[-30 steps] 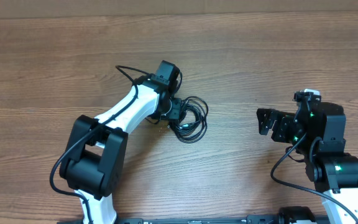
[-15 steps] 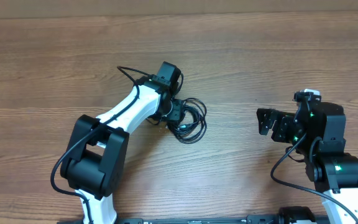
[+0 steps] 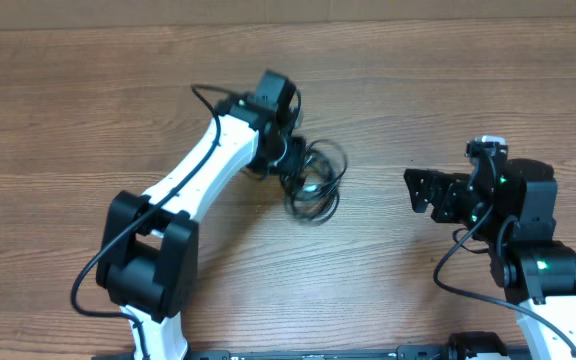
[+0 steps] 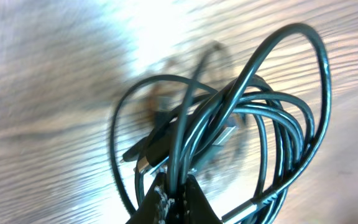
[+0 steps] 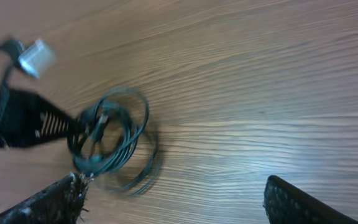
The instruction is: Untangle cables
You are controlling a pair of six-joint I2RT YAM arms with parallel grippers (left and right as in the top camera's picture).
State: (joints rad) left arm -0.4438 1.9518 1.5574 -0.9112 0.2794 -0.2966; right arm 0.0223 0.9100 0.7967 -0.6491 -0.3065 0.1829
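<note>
The cables (image 3: 315,178) are a bundle of thin black cords in overlapping loops at the table's middle. My left gripper (image 3: 293,165) is shut on several strands of the bundle and holds it lifted off the wood. In the left wrist view the loops (image 4: 253,118) hang out from between my closed fingers (image 4: 160,202), with small plug ends near the middle. My right gripper (image 3: 420,191) is open and empty, to the right of the bundle and apart from it. In the right wrist view the coil (image 5: 112,138) shows at the left, beyond my wide-open fingers (image 5: 55,202).
The brown wooden table (image 3: 418,90) fills the view. The thicker black cables of the arms run along the left arm (image 3: 203,100) and the right arm (image 3: 453,260).
My left gripper has moved up and to the right with the bundle, lifting it so its loops hang and blur. My right gripper has shifted slightly left.
</note>
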